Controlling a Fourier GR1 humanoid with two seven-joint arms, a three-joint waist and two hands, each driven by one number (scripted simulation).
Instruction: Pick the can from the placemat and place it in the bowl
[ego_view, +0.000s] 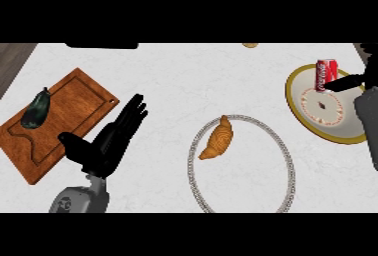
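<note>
Head view, looking steeply down on the white marbled counter (170, 75): I see the red can (326, 74) standing at the upper left part of a round white piece with a gold rim (295, 107), near the right edge. My right robot hand (348, 81) comes in from the right edge, and its dark fingers (336, 85) reach the can's lower side; I cannot tell whether they are closed around it or only touching it. My left robot hand (111, 137) rests at the lower left, released, fingers straight and pointing up and to the right, its tips over the bare counter just right of the right corner of a wooden cutting board (66, 100). A dark eggplant (35, 109) lies on the board's left part. Between my two hands sits a round clear dish with a beaded rim (284, 160), and a croissant (218, 138) lies inside it near its left edge.
</note>
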